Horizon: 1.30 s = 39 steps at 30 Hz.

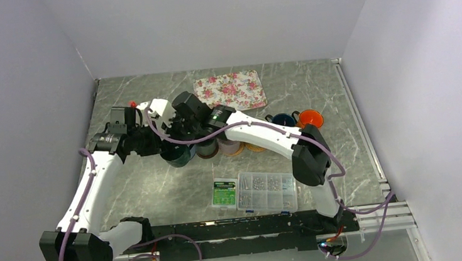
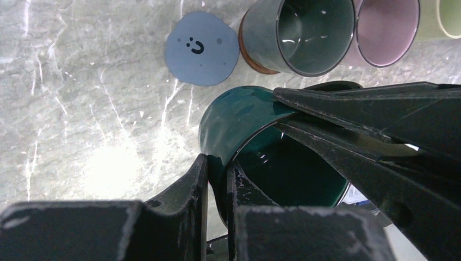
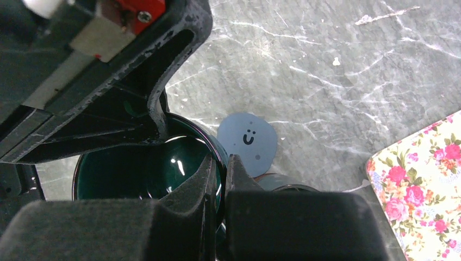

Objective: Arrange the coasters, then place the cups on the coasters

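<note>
Beside the light blue coaster [image 2: 202, 49], dark teal cup [image 2: 234, 117], left pincer [image 2: 217, 174] and right pincer [image 3: 222, 168] each clamped on its rim

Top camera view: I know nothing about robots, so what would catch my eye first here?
The left gripper and the right gripper meet left of centre, each pinching the rim of one dark teal cup. Just beside it lies a bare light blue coaster with a smiley face. A floral tray sits toward the back.
</note>
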Motion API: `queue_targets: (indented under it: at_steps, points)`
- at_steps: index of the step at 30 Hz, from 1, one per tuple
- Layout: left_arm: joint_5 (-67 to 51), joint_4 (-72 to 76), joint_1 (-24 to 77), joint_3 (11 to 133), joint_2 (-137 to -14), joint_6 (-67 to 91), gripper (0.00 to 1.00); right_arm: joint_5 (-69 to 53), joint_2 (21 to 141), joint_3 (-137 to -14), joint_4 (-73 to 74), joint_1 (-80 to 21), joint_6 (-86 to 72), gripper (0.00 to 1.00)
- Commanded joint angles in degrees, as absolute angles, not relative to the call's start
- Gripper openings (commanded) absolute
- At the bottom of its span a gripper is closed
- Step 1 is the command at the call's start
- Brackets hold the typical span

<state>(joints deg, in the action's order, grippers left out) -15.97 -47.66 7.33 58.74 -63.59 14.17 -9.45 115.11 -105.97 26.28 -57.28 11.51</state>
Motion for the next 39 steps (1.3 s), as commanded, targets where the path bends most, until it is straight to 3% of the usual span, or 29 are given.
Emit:
queue_targets:
  at_steps: [1,6,14,22,29,39]
  points:
    - [-12.4,-49.2,6.7,61.0,-62.3,17.2,0.03,-8.2,109.9,-105.3,18.3,-57.2,10.9,0.00]
    - [-12.4,-47.8,6.7,61.0,-62.1,19.1,0.03,-6.6,107.8,-101.5,17.7,-57.1,10.9,0.20]
    - [-10.8,-46.2,6.7,60.8,-62.5,19.3,0.03,-2.8,101.0,-94.2,14.9,-57.2,10.9,0.44]
    - [-6.2,-44.0,6.7,59.7,-63.5,21.7,0.03,5.7,93.5,-89.0,14.3,-57.2,7.5,0.56]
    - [-5.9,-38.7,6.7,57.0,-64.5,24.8,0.03,9.2,83.8,-84.4,20.7,-54.1,0.1,0.59]
    - [-7.7,-34.3,6.7,57.2,-70.6,25.2,0.03,6.0,66.3,-69.7,24.7,-36.8,-8.3,0.66]
